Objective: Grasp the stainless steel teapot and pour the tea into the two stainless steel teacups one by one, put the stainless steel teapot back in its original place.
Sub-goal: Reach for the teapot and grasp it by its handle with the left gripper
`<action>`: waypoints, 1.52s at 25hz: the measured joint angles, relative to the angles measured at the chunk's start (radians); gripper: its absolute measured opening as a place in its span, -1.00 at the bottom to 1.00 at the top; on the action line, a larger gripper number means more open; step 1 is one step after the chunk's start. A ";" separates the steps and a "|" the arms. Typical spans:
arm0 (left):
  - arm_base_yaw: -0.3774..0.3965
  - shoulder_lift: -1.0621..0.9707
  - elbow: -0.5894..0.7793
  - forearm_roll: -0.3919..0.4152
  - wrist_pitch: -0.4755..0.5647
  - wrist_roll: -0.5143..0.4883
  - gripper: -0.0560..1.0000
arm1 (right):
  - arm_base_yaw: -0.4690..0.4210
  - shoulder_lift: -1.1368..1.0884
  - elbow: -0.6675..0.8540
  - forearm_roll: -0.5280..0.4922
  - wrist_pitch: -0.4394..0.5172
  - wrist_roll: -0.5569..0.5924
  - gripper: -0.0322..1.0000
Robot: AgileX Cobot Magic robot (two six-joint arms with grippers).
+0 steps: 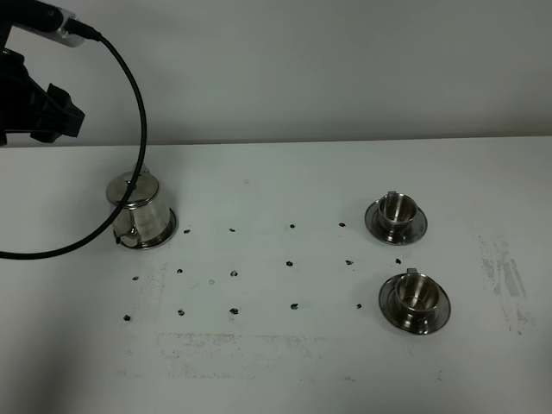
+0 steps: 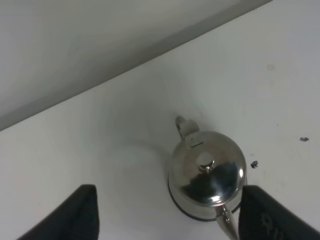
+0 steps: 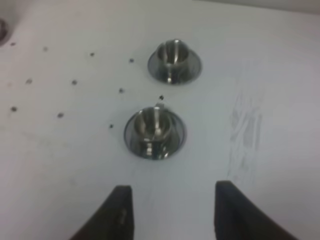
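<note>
Notes the stainless steel teapot (image 1: pixel 138 211) upright on the left of the white tabletop (image 1: pixel 285 371), well apart from the two stainless steel teacups (image 1: pixel 396 214) on saucers (image 1: pixel 440 307) at right, with left fingers (image 2: pixel 80 215) spread wide above it, not touching, and right fingers (image 3: pixel 120 210) parted, holding nothing.

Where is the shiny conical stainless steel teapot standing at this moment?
In the exterior high view the stainless steel teapot stands on the left of the white table, far from both steel teacups on the right.
</note>
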 joint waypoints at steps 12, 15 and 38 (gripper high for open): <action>0.000 0.016 0.000 0.002 0.011 -0.008 0.25 | 0.000 -0.254 0.072 -0.003 0.166 0.000 -0.24; 0.000 0.022 -0.025 0.003 0.042 -0.009 0.25 | 0.000 -0.286 0.162 -0.004 0.154 0.000 -0.27; -0.045 0.130 -0.251 0.135 0.222 -0.083 0.25 | -0.003 -0.414 0.209 -0.019 0.162 0.045 -0.36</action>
